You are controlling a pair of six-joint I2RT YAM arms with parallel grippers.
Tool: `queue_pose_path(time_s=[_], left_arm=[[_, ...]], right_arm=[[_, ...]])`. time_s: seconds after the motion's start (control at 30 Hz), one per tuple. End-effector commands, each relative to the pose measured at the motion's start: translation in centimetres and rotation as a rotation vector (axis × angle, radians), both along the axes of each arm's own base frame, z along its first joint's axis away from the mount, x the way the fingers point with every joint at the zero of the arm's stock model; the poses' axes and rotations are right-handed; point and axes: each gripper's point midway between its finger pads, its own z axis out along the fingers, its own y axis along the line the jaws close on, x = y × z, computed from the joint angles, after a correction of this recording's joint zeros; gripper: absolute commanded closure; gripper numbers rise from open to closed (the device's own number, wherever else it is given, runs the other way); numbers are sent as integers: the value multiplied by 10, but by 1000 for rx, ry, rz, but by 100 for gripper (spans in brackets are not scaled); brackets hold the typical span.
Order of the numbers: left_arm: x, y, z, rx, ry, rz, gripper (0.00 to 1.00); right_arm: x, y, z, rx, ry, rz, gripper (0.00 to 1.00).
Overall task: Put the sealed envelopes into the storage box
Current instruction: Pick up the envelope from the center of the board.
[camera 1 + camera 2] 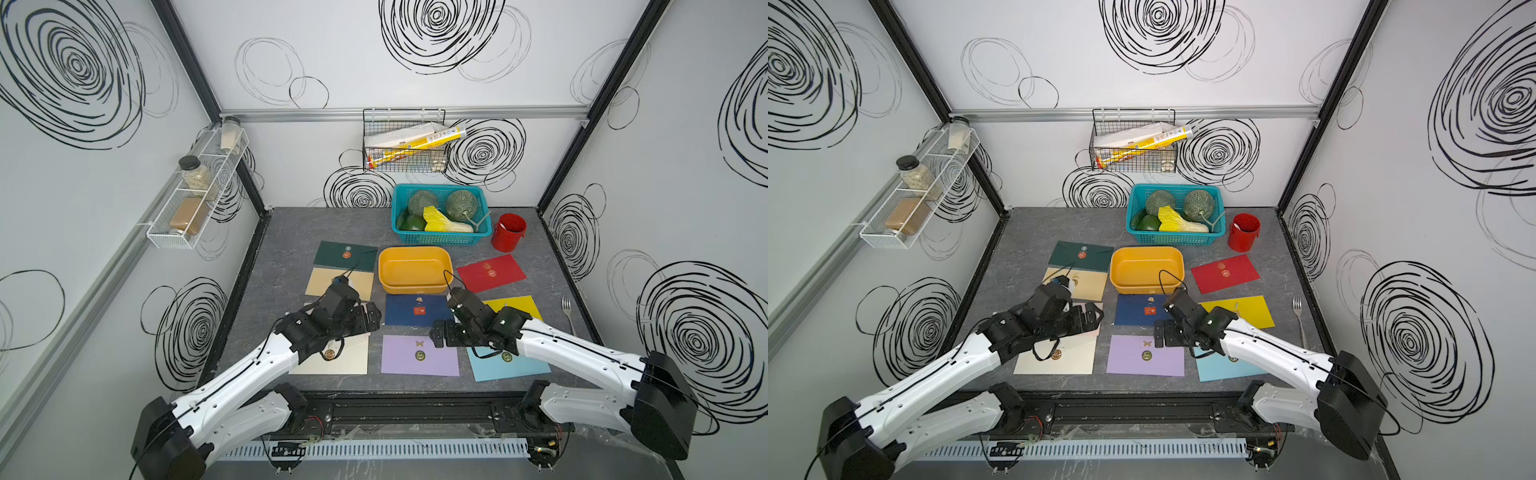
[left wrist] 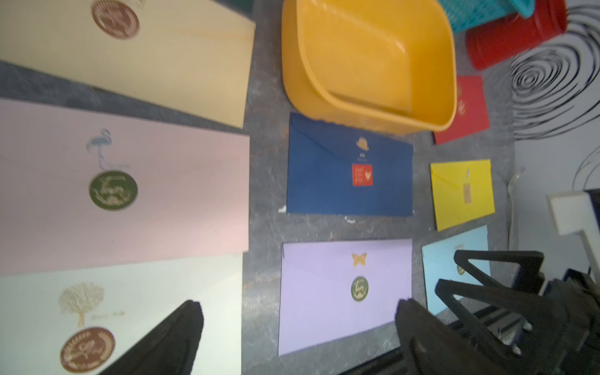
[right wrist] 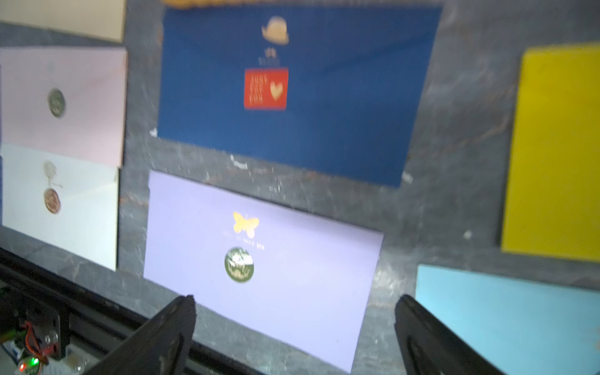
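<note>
The storage box [image 1: 415, 250], a mustard-yellow tub with rounded corners, stands upright mid-worktop, its bare floor showing. Nine sealed envelopes [image 1: 1144, 355] lie flat around it, seal side up. Seen from the box:

- The dark green envelope [image 1: 345, 254] lies at 9 o'clock, just beside it.
- The tan envelope [image 1: 320, 284] lies at 8, abutting the green.
- The pink envelope [image 2: 181, 194] and cream envelope [image 1: 353, 361] lie farther out at 7.
- The navy envelope [image 1: 409, 311] lies at 6, right at the wall.
- The lilac envelope [image 1: 419, 355] lies beyond navy.
- The red envelope [image 1: 491, 273] lies at 3, tilted.
- The yellow envelope [image 1: 519, 307] lies at 4.
- The light blue envelope [image 1: 511, 368] lies at 5.
</note>
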Motion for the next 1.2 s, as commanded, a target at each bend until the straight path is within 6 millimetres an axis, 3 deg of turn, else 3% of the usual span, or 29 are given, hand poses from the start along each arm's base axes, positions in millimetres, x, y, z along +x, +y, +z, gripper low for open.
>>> queue_pose_path(time_s=[0.0, 0.17, 0.3, 0.47, 0.67, 0.8, 0.97, 1.17], left_arm=[[-27, 3, -35, 117, 107, 35, 1], [-43, -28, -64, 139, 162, -75, 1], [-45, -38, -84, 165, 197, -107, 1], [-43, -58, -91, 115, 189, -156, 1], [-45, -70, -115, 106, 219, -212, 1], [-52, -65, -131, 116, 258, -198, 1], [-58, -75, -138, 46, 279, -246, 1], [-49, -80, -123, 46, 225, -265, 1]], right_arm=[[-24, 0, -16, 39, 130, -70, 0], [-35, 0, -31, 56, 157, -74, 0], [-40, -1, -45, 78, 169, -78, 0], [-41, 3, -57, 108, 175, -83, 0], [-42, 3, -69, 99, 189, -87, 0], [-47, 2, -74, 110, 209, -92, 0], [-51, 5, -78, 135, 224, -79, 0], [-45, 13, -65, 195, 206, -107, 0]])
